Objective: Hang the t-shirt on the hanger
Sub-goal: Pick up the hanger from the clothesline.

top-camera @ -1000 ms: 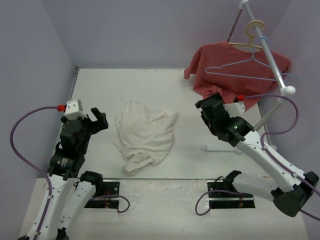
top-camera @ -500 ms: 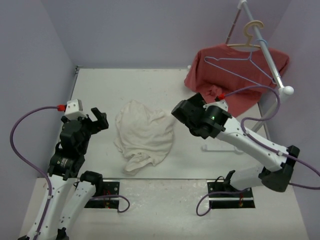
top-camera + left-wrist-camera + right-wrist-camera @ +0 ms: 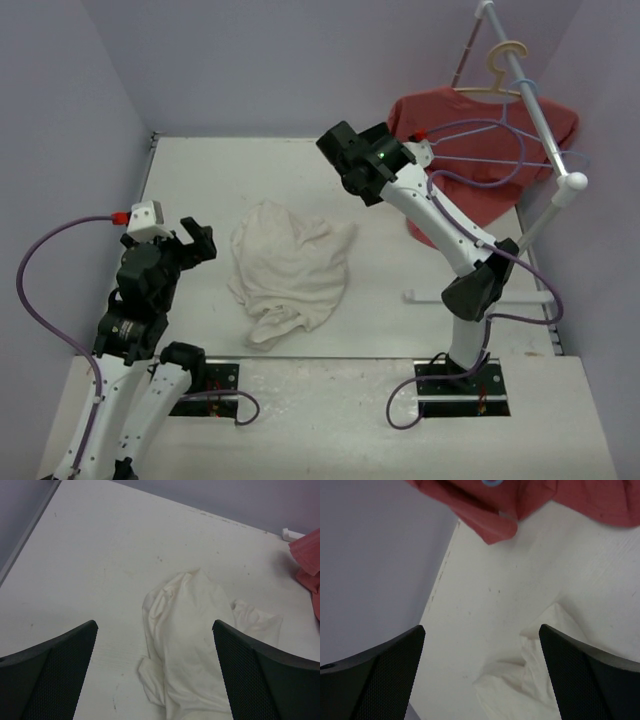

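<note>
The cream-white t-shirt [image 3: 290,270] lies crumpled on the table's middle. It also shows in the left wrist view [image 3: 195,645] and the right wrist view [image 3: 535,685]. The light-blue wire hanger [image 3: 506,112] hangs on the slanted rail, in front of the red shirt. My left gripper [image 3: 202,240] [image 3: 154,625] is open and empty, just left of the t-shirt. My right gripper [image 3: 338,148] [image 3: 482,627] is open and empty, raised high over the table's back, beyond the t-shirt's far edge and left of the red shirt.
A red t-shirt [image 3: 545,130] hangs on a beige hanger [image 3: 505,60] from the white rail [image 3: 548,140] at the back right; its hem shows in the right wrist view [image 3: 490,525]. The rack's foot [image 3: 425,297] rests on the table. Purple walls enclose the table.
My right arm has swung up and to the left, from the table's right side to the back middle by the red shirt. The left arm and the t-shirt have not moved.
</note>
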Motion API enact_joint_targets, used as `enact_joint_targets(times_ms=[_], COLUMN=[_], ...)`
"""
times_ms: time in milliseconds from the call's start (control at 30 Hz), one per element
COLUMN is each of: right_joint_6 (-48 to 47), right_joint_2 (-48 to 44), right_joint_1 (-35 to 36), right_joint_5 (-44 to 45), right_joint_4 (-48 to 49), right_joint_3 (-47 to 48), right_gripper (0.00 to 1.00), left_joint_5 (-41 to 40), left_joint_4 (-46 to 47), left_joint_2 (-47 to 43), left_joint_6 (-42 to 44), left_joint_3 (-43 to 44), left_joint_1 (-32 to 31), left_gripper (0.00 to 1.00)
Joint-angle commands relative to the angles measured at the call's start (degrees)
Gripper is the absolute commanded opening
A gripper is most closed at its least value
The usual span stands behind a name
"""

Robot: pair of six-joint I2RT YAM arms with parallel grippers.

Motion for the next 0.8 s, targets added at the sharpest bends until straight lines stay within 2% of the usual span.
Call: enact_joint_targets(times_ms=[0,100,267,467,767], right_joint_6=[-3.7,-6.8,-17.3,-23.3,-27.6], right_joint_2=[2.2,3.5,6.1,8.7,10.7], right_joint_1=[-7.1,-9.5,-13.5,-17.8,-21.2], right_joint_5=[4.1,7.1,11.4,13.7,15.8], right_joint_4=[-11.3,-11.0,-6.9,-4.1,-0.3], right_joint_3=[5.3,9.0,12.3,12.5,11.2], right_gripper=[0.99,0.99,0.96,0.96,0.96], left_joint_5=[1.0,1.3,1.6,1.6,1.9], left_joint_4=[2.5,2.6,2.7,2.7,2.8], left_joint_2=[0.0,0.0,0.0,-0.1,-0.1], left_joint_6=[0.9,0.9,1.1,1.1,1.1], left_joint_3=[-0.6,-0.6,-0.7,-0.8,-0.8], left_joint_1=[-0.6,-0.6,-0.6,-0.7,-0.7], left_gripper=[1.00,1.00,1.00,1.00,1.00])
